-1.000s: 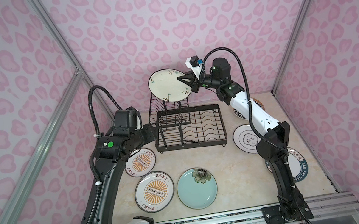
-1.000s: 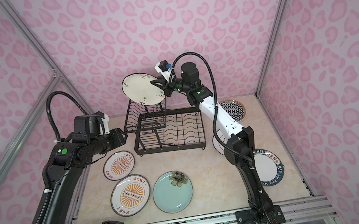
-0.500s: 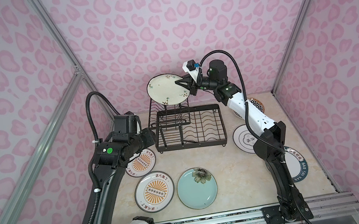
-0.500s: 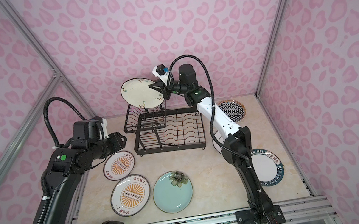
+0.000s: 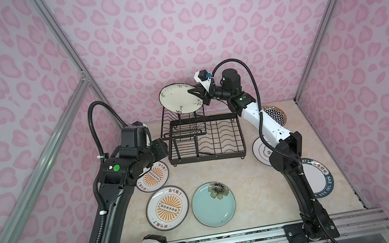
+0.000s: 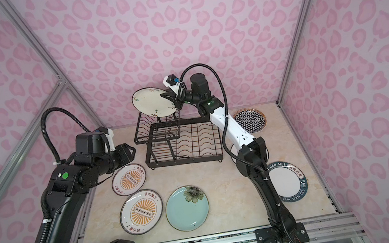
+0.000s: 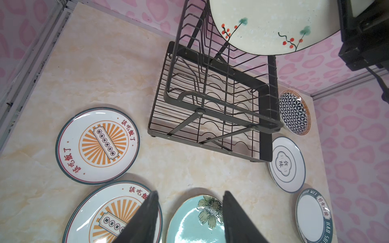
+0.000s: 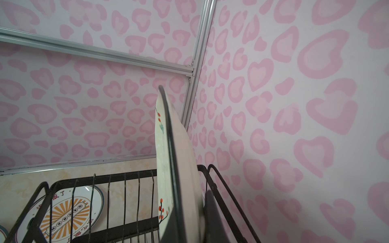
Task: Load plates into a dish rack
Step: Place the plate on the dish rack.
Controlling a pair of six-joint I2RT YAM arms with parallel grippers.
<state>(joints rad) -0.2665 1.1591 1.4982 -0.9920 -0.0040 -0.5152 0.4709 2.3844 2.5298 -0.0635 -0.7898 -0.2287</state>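
My R gripper [image 5: 198, 94] clamped on rim of round cream ceramic plate w/ red-berry sprigs [image 5: 177, 100], plate on edge over raised basket of black wire dish rack [image 5: 216, 137]; wire contact unclear. L gripper [image 7: 189, 194] fingers apart, empty, above round orange-sunburst ceramic plate [image 7: 96, 145].

In both top views we are looking down from high above the front rail [image 5: 231, 236] toward the back wall [image 5: 176, 38], taking in the whole desk [image 5: 250, 184] and dish rack [image 5: 209, 155]. From the left wrist we are looking closely across the desk, sharing that rack. From the right wrist we are sighting edge-on along the cream sprigged plate [image 8: 183, 160], facing a wall corner.
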